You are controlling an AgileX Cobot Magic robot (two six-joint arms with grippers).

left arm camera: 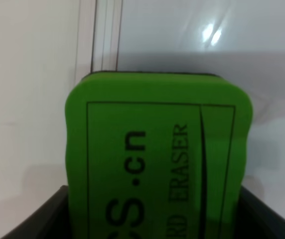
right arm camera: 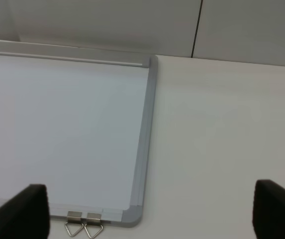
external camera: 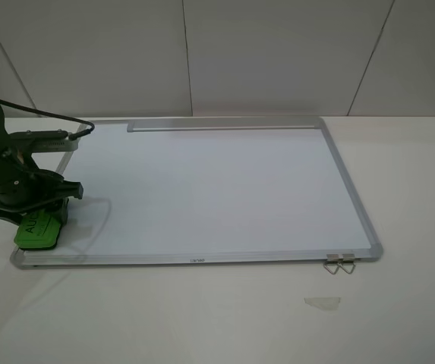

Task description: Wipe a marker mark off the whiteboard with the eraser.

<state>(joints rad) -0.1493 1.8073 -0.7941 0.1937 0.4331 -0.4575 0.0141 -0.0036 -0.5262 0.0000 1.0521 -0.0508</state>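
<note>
Gripping the eraser (external camera: 39,230) by its two long sides, the left claw (external camera: 46,214) is clamped on the rear part of the block. In the left wrist view the green printed top (left arm camera: 157,159) projects forward from between the black fingers (left arm camera: 38,219). The eraser sits at the near left corner of the board (external camera: 202,189), tilted, over the line of the frame (left arm camera: 105,35) with the table (external camera: 202,318) on one side and white surface on the other. Whether its underside presses on the board cannot be told. No mark is visible in any view, so either it is hidden under the claw or the surface is bare. The right claw (right arm camera: 152,211) is wide and holds nothing; it is held high above the table, well back from the board, facing the board's near right corner with its two metal clips (right arm camera: 85,226). A tape scrap (external camera: 322,302) lies on the table, apart from the board.

Handling, judged: the block looks like foam, so probably light and soft, and its side edges look slightly wavy. The side grip suits it, with a moderate squeeze so the wiping face does not bow. It should be held flat, since a tilted block would wipe with one edge only. The board is glossy, with glare spots in the left wrist view, so the eraser should slide easily. Nothing seen fixes the board down, so a hard sideways stroke might shift it.
</note>
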